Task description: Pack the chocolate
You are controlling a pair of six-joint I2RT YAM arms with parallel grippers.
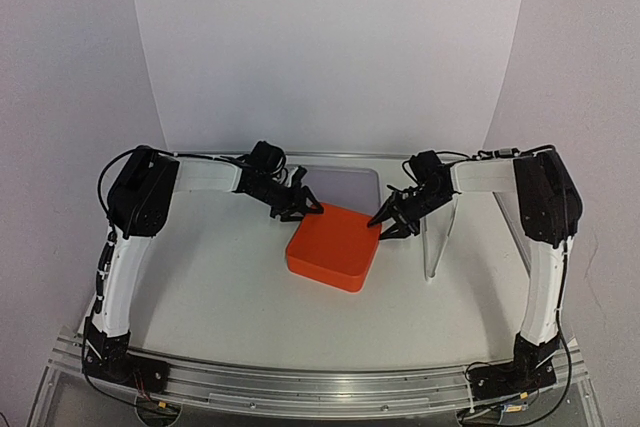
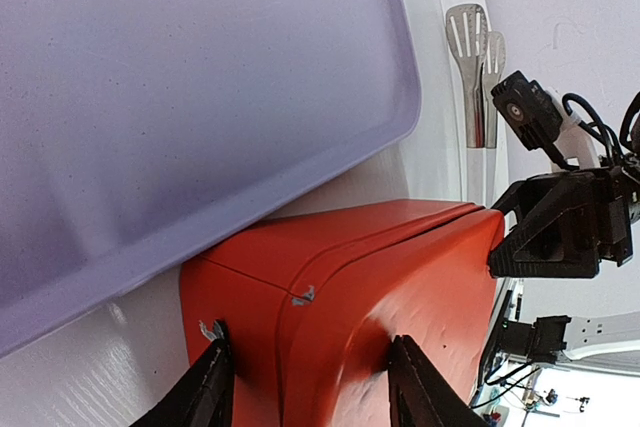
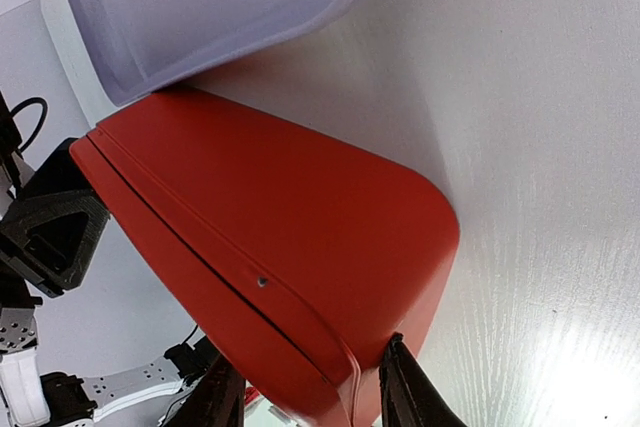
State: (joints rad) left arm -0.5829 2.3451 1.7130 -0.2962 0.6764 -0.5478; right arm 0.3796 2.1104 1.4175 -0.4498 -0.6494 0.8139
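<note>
A red box (image 1: 333, 247) with its lid down lies in the middle of the table, and the lid seam (image 2: 300, 292) shows on its side. The chocolate is hidden from every view. My left gripper (image 1: 300, 205) straddles the box's far-left corner (image 2: 310, 347), one finger on the side wall and the other pressed on the lid. At the far-right corner sits my right gripper (image 1: 392, 219), its fingers parted around that corner of the box (image 3: 280, 227), one on each face (image 3: 312, 357).
A pale translucent tray (image 1: 340, 179) lies just behind the box, its rim close to both grippers (image 2: 200, 97) (image 3: 220, 7). Metal slotted tongs (image 1: 440, 237) (image 2: 470, 67) lie to the right of the box. The two grippers face each other across the box's far edge.
</note>
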